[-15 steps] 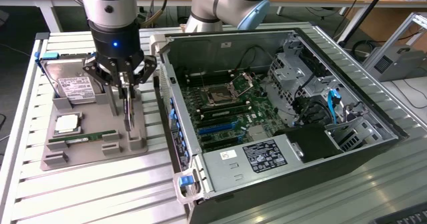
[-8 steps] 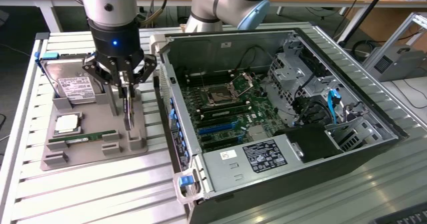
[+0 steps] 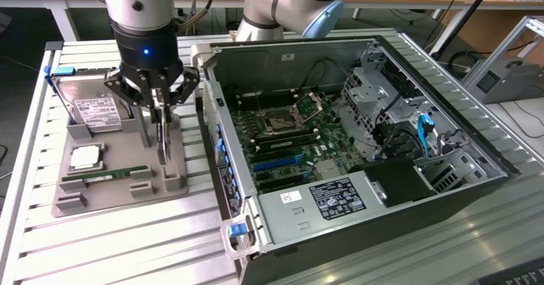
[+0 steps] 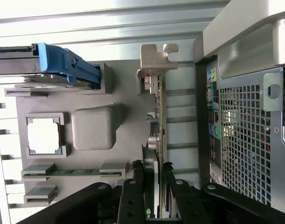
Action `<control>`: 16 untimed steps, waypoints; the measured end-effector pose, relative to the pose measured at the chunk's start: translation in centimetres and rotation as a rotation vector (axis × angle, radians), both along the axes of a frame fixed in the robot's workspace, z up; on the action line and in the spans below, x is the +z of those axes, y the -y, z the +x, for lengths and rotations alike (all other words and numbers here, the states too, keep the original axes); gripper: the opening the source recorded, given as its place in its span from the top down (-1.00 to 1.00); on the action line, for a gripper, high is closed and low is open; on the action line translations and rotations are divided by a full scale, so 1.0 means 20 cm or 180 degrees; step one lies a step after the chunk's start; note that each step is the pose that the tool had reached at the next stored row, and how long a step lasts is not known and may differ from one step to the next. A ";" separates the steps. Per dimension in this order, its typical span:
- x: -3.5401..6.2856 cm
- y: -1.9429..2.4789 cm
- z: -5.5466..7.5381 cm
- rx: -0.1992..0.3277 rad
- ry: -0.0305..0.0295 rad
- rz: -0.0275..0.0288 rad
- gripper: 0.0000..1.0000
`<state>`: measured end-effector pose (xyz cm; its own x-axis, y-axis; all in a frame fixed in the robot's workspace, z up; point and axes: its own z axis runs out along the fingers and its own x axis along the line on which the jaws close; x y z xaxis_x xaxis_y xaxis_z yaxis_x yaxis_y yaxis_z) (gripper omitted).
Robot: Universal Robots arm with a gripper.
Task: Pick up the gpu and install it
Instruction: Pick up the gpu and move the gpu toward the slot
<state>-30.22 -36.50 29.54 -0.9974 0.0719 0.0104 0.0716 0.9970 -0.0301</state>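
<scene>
Gpu clamped on edge over the tray

The gpu [image 4: 158, 112] stands on edge at the gray tray [image 3: 111, 192], bracket [image 4: 156, 60] away from the gripper [image 4: 153, 169], whose fingers [image 4: 133, 186] are partly closed and pinch the card's two faces. I cannot tell whether it has cleared its holder. The hard drive [image 3: 98, 109], RAM stick [image 3: 106, 175] and open case [image 3: 357, 189] lie around it.

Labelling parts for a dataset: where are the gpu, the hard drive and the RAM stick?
gpu [image 4: 154, 59], wrist view, on its silver end bracket.
hard drive [image 3: 96, 111], exterior view, on its white label.
RAM stick [image 3: 104, 173], exterior view, middle of its green board.
</scene>
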 end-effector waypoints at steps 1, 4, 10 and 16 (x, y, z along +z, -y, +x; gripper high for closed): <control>0.003 0.000 0.00 0.0000 0.0000 0.0000 0.47; 0.011 0.000 0.00 0.0000 0.0000 0.0000 0.47; 0.022 0.000 0.00 0.0000 0.0000 0.0000 0.47; 0.032 0.000 0.00 0.0000 0.0000 0.0000 0.47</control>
